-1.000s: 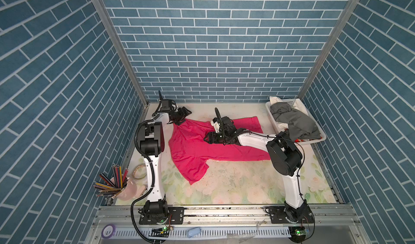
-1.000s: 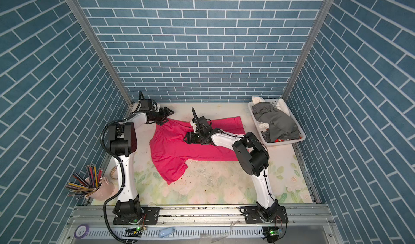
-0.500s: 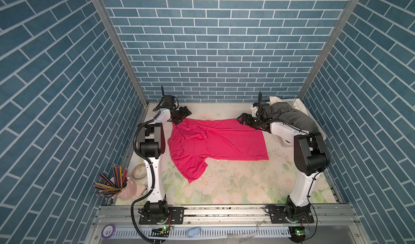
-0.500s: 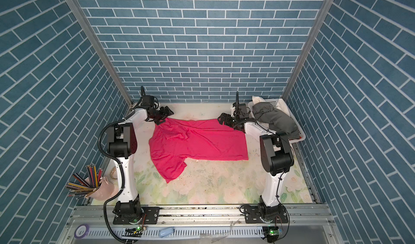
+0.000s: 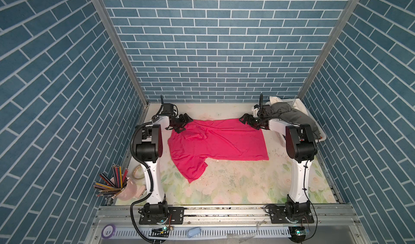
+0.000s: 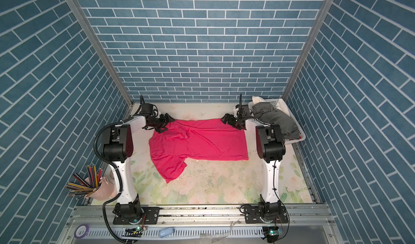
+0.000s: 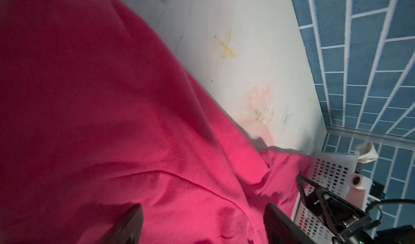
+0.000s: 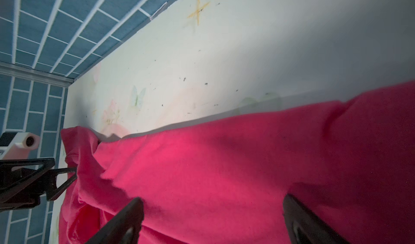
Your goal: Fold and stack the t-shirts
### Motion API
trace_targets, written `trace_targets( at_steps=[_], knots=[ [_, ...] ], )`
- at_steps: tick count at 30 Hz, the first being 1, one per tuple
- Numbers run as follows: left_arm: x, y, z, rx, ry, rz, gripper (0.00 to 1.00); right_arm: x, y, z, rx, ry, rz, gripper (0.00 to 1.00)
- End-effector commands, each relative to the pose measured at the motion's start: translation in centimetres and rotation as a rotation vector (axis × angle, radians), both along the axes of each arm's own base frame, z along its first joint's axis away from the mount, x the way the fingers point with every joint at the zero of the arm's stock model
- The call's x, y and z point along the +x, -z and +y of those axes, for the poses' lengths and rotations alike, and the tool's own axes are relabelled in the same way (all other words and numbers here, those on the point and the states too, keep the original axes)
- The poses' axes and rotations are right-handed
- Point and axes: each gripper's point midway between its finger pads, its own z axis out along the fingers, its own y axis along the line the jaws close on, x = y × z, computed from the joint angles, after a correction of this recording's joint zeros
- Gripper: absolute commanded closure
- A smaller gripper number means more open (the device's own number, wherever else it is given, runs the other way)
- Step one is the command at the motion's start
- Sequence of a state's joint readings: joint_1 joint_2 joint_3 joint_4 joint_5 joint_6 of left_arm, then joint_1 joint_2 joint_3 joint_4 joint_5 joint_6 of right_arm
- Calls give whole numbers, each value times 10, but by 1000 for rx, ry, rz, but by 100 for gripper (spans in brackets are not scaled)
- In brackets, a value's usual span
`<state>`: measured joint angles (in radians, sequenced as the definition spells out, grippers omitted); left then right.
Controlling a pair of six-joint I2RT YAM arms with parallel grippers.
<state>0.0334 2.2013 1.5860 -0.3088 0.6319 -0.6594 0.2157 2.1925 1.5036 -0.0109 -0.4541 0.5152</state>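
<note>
Left gripper (image 5: 183, 123) and right gripper (image 5: 245, 119) are held apart over the spread pink t-shirt (image 5: 215, 141); nothing is folded or stacked.

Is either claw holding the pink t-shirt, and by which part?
Nothing is held. The left claw and the right claw are open, each at a far corner of the spread pink t-shirt.

Three blue brick-patterned walls (image 5: 224, 40) enclose a pale flower-printed tabletop (image 5: 238, 186)
</note>
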Motion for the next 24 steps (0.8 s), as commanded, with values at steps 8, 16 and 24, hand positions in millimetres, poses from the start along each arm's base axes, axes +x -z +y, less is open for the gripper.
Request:
trace_targets(
  at_steps=[8,16,24],
  knots=[
    [39,68,46,142,-43,102,14,10,54,-39,-71,54,99,3],
    [56,-38,19,102,36,-83,14,12,26,-25,-28,8,53,3],
    [-7,-117,32,125,-70,-185,14,1,-48,22,38,-65,-77,2]
  ],
)
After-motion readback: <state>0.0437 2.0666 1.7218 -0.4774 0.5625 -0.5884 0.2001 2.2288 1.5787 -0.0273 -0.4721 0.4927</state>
